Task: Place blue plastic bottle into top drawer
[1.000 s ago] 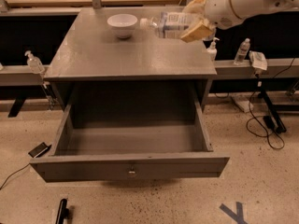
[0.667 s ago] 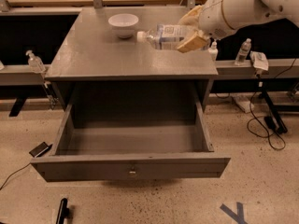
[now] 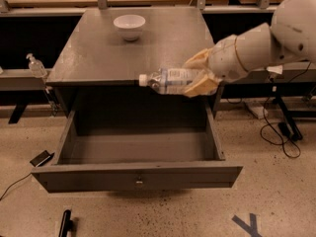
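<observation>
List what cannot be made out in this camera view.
1. Base of the blue plastic bottle: covered by the hand, which grips it at the table's front edge, over the open top drawer.
2. Drawer's back: shadowed under the table.
3. Bottle label text: too small.
4. Arm: cut off by right edge.

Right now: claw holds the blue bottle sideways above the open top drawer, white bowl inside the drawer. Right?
No. The white bowl sits on the table, not in the top drawer, per the camera view. The claw does hold the blue plastic bottle sideways above the open drawer.
</observation>
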